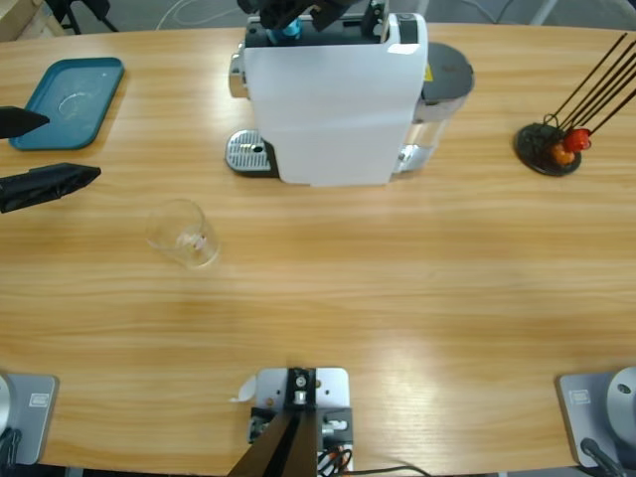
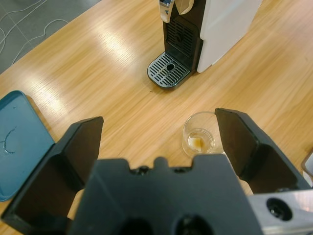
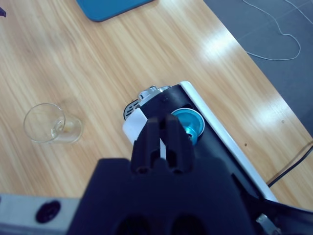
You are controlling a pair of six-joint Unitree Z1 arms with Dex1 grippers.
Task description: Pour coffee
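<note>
A trace of coffee (image 2: pixel 197 142), apparently only a brownish film, is seen in the glass (image 1: pixel 183 235) standing on the table (image 1: pixel 397 298) in front of the machine (image 1: pixel 333 99). The left gripper (image 2: pixel 161 142) is spread wide, empty, near the tray (image 1: pixel 70 99). The right gripper (image 3: pixel 166 128) is pressed together above the machine's blue capsule (image 3: pixel 188 122).

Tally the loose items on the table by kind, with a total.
Clear drinking glass, only an amber trace of liquid in its bottom: 1
Big white boxy coffee machine with a teal capsule in its top: 1
Teal rectangular plastic tray: 1
Round black stand with thin black rods and orange-red pieces: 1
Total: 4
</note>
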